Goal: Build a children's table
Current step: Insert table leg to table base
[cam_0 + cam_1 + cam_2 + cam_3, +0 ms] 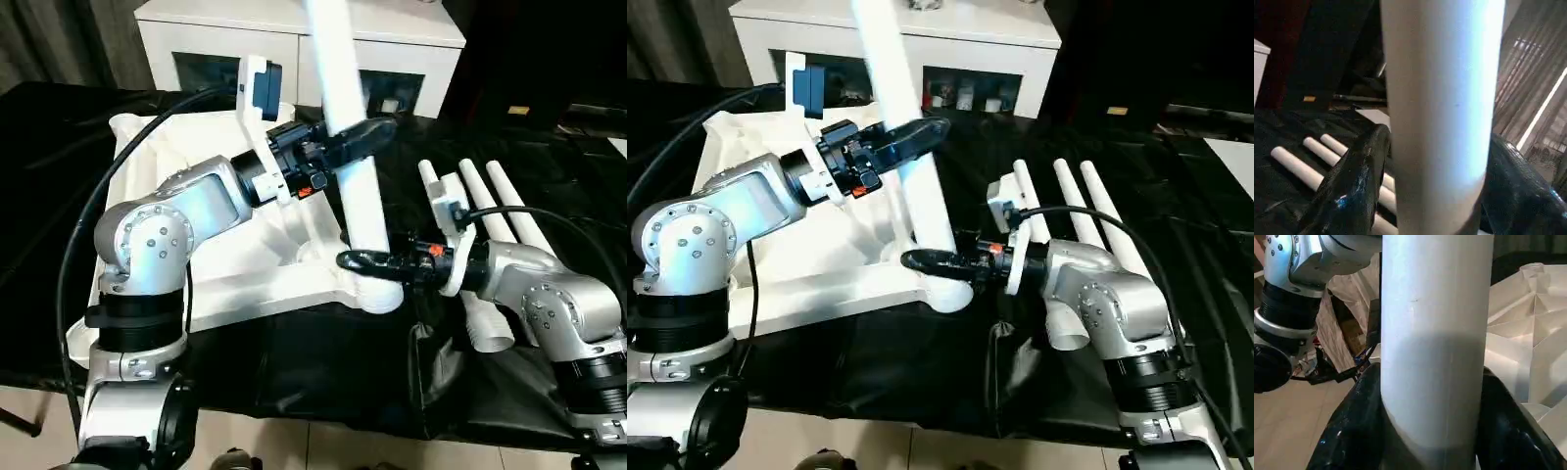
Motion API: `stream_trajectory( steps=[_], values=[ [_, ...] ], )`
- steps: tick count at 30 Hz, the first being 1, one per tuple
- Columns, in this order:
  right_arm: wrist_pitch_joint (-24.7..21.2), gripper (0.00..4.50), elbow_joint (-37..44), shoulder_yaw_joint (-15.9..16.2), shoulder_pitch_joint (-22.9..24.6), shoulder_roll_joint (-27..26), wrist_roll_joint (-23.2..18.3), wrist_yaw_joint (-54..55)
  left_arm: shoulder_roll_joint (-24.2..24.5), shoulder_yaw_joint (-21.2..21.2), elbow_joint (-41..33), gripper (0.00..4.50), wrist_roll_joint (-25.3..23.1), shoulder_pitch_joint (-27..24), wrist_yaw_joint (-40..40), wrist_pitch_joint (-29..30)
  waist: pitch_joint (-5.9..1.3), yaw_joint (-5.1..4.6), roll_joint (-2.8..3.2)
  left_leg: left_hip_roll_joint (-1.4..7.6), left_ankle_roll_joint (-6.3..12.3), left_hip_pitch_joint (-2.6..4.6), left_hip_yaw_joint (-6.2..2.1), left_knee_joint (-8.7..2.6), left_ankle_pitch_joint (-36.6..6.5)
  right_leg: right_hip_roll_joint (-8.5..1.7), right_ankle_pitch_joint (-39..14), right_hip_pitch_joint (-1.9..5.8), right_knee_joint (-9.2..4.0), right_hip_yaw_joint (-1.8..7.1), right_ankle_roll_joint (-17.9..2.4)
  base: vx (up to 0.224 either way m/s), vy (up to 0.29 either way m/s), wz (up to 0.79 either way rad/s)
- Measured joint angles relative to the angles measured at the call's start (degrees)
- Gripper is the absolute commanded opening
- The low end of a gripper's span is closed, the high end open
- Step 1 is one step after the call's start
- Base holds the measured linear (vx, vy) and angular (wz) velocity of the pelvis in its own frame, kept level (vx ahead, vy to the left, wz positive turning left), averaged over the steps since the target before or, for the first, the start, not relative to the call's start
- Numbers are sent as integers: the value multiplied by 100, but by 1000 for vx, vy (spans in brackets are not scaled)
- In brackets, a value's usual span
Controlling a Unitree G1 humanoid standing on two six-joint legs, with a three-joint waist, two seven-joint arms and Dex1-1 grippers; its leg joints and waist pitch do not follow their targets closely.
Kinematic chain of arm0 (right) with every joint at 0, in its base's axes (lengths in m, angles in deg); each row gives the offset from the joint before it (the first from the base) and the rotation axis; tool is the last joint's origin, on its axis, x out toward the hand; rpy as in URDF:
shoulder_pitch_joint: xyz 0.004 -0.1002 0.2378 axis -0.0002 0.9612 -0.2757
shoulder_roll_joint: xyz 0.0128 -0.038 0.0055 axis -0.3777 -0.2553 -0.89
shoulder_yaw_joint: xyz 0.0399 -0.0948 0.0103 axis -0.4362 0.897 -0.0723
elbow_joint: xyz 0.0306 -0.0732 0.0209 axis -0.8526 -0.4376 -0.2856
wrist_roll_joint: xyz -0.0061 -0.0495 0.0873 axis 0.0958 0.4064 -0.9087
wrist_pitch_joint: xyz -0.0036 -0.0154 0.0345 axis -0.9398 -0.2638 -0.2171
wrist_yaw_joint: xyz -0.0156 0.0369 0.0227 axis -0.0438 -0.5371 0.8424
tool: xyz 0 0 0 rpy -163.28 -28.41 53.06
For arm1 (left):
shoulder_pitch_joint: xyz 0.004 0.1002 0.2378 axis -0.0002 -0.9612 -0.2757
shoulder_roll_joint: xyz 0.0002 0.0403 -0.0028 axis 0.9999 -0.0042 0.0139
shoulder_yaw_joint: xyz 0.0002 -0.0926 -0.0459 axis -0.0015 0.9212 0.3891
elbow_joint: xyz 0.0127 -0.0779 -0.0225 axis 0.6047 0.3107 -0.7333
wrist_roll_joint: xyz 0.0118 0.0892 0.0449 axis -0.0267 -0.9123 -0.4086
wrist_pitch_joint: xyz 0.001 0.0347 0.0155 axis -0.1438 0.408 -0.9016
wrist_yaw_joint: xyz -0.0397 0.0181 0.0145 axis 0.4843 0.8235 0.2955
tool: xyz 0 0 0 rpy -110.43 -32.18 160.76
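**A:** Status — white ribbed slab (pixel 245 284) lies underside-up on the black-draped tabletop (pixel 333 372). One leg (pixel 358 196) is held at the near-right corner, leaning left at the top. Three spare legs (pixel 490 196) lie side by side to the right, well apart from the slab.

**B:** Claws?

**A:** Left claw (pixel 364 132) is clenched on the leg partway up. Right claw (pixel 355 260) is clenched on the same leg low down, just above its lower end. In each wrist view the black fingers sit against both sides of the tube.

**B:** Risks from here?

**A:** The main one is the tilt. If the leg is pushed down while off-axis, its end could jam against the socket rim instead of seating. With two grips on one rigid tube, any mismatch between the arms would bend or twist it.

**B:** And on release?

**A:** I cannot tell whether the leg is in the socket at all. If it is not, letting go could drop it left across the slab, or right toward the spare legs.
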Motion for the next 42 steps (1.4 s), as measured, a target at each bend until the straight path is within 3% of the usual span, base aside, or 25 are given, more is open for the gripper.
stream_trajectory(
  steps=[3, 5, 7, 10, 13, 14, 16, 20, 40, 42],
  values=[
    [0, 188, -5, 7, -1, 0, 30, 3, 27, -16, 0, 254, 5, 0, 17, 10, 0, 2, 0, 0, 0, 0, 0, 0, 0, 0, 5, 1, -1, 0, -8, 0, 0, 0],
    [13, 188, -6, 30, -2, -2, 70, 3, 60, -54, 0, 217, 3, 0, 27, 9, 0, 2, 0, 0, 0, -1, 0, 0, 0, 0, 8, 1, -2, 0, -13, 0, 0, 0],
    [30, 188, -10, 39, -2, -4, 97, 9, 65, -67, 0, 213, 7, 0, 41, 9, 0, 1, 0, 0, 0, -1, 0, 0, 0, 0, 8, 0, -2, 0, -14, 0, 0, 0],
    [65, 258, -11, 59, -3, -14, 177, 12, 129, -181, -2, 189, -39, 1, 87, -79, 2, 1, -3, 0, 0, -1, 0, -1, 0, 0, 8, 0, -2, 0, -13, 0, 0, 0],
    [65, 270, -23, 118, -17, -5, 211, 14, 316, -541, -63, 185, -249, 9, 278, -231, 4, 0, -7, 0, 0, -1, 0, -1, 0, 0, 1, 0, -2, 0, -2, 0, 0, 0],
    [65, 296, -22, 154, -29, 20, 228, 1, 392, -670, -76, 183, -319, 17, 345, -243, 4, -1, -7, 0, 0, 0, 0, -1, 0, 0, -4, 0, -2, 1, 6, 0, 0, 0],
    [68, 296, -22, 171, -55, 29, 289, -7, 446, -794, -86, 183, -437, 21, 406, -264, 4, -2, -7, 0, 0, -1, 1, -1, 0, 0, -5, -1, -2, 1, 9, 0, 0, 0],
    [96, 339, -22, 291, -239, 141, 439, -80, 585, -997, -85, 181, -634, 24, 536, -308, 4, -4, -8, 0, 0, 0, 1, -1, 0, 0, -5, -1, 0, 1, 9, 0, 0, 0],
    [-250, 341, -371, 627, -498, 300, 534, -567, 742, -1457, -89, 180, -803, 180, 1117, -568, 5, -3, -32, 0, 0, 0, 3, 0, 0, 0, 10, -1, 3, 2, -16, 0, 0, 0],
    [-250, 314, -374, 644, -507, 299, 545, -573, 742, -1462, -94, 180, -803, 180, 1132, -591, 5, -3, -34, 0, 0, 1, 3, 0, 0, 0, 10, 0, 4, 2, -16, 0, 0, 0]
  ],
)
